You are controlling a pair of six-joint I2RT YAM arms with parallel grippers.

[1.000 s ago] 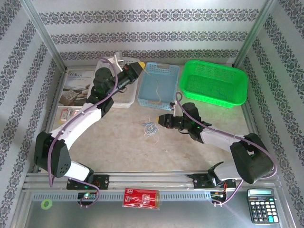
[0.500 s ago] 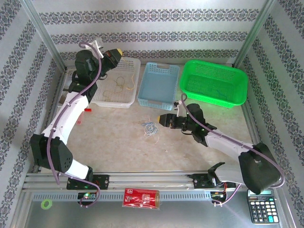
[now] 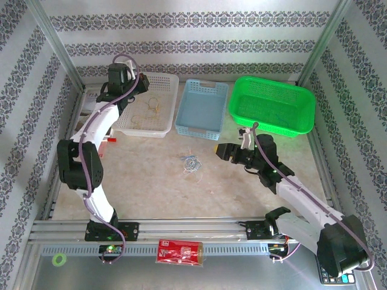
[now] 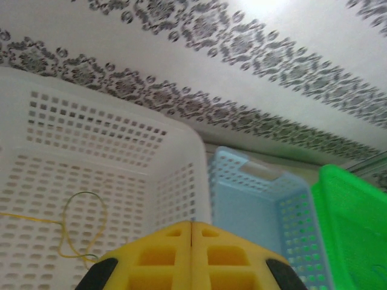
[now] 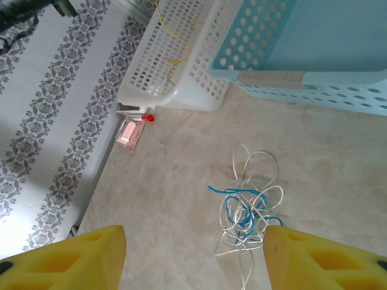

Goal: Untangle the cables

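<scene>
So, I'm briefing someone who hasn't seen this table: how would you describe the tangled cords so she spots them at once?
Find the light blue basket, middle of the three at the back. On the tabletop in front of it lies a knot of thin white and blue cords. Unlike the yellow cord in the white basket, it sits in no basket.

Bright, even light washes the overhead view, leaving only faint, soft shadows on the beige marbled tabletop (image 3: 151, 187). In the left wrist view, glare bleaches the grey-patterned white wall (image 4: 260, 12) at upper centre, its bands smeared with blur. In the right wrist view, yellow foam pads (image 5: 72, 260) at the lower corners go soft; the thin white and blue-green cords (image 5: 248, 211) at centre are crisp.
</scene>
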